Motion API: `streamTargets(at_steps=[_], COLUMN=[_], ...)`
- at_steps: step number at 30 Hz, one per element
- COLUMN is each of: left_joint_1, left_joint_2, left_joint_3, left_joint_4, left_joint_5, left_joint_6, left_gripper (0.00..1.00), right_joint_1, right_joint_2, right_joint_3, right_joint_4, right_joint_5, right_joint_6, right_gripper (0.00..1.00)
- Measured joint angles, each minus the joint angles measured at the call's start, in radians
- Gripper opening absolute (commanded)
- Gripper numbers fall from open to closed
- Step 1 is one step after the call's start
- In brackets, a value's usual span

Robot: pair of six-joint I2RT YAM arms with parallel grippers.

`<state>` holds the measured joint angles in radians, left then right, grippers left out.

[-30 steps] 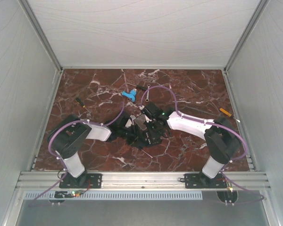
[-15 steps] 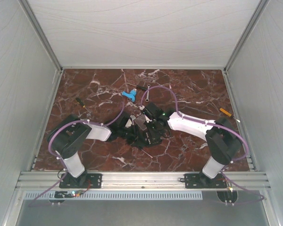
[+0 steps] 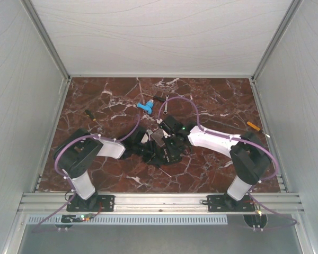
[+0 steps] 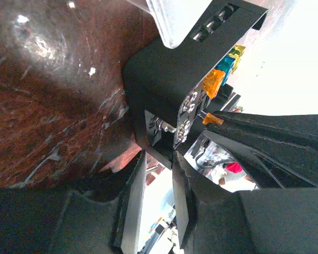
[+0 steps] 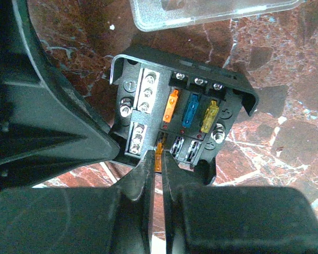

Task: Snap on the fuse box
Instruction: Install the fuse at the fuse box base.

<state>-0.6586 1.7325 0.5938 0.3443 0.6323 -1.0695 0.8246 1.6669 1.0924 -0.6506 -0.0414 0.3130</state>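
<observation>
The left gripper (image 4: pixel 158 161) clamps the fuse box (image 4: pixel 159 79) by one edge; the right gripper (image 5: pixel 159 159) pinches an orange fuse (image 5: pixel 159 148) at its slots, clear lid (image 5: pixel 201 13) just beyond

Right gripper (image 5: pixel 158 159) has its jaws pinched nearly together on a little orange fuse (image 5: pixel 159 149), right at the near edge of the fuse box (image 5: pixel 164 62). The box sits just ahead of the jaws, open face toward the camera. It has a row of three fuses (image 5: pixel 191 111) in orange, blue and yellow, and silver screw terminals (image 5: pixel 147 90) off to the left. The left gripper (image 5: pixel 103 145) comes in from the left of the jaws and touches the box's side. The clear lid (image 5: pixel 212 13) lies past the box on the marble bench (image 5: pixel 286 148).
</observation>
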Motion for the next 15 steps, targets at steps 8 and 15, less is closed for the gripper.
streamTargets(at_steps=[8, 15], left_joint_1=[-0.003, -0.006], left_joint_2=[0.003, 0.003], left_joint_3=[0.002, 0.003], left_joint_4=[0.000, 0.000], left_joint_5=[-0.001, -0.005], left_joint_6=[-0.001, -0.003], left_gripper=[0.26, 0.26], right_joint_1=[0.000, 0.011], right_joint_2=[0.003, 0.003], right_joint_3=[0.001, 0.003], right_joint_4=[0.002, 0.001], right_joint_5=[0.002, 0.015], right_joint_6=[0.022, 0.043], right_gripper=[0.00, 0.00])
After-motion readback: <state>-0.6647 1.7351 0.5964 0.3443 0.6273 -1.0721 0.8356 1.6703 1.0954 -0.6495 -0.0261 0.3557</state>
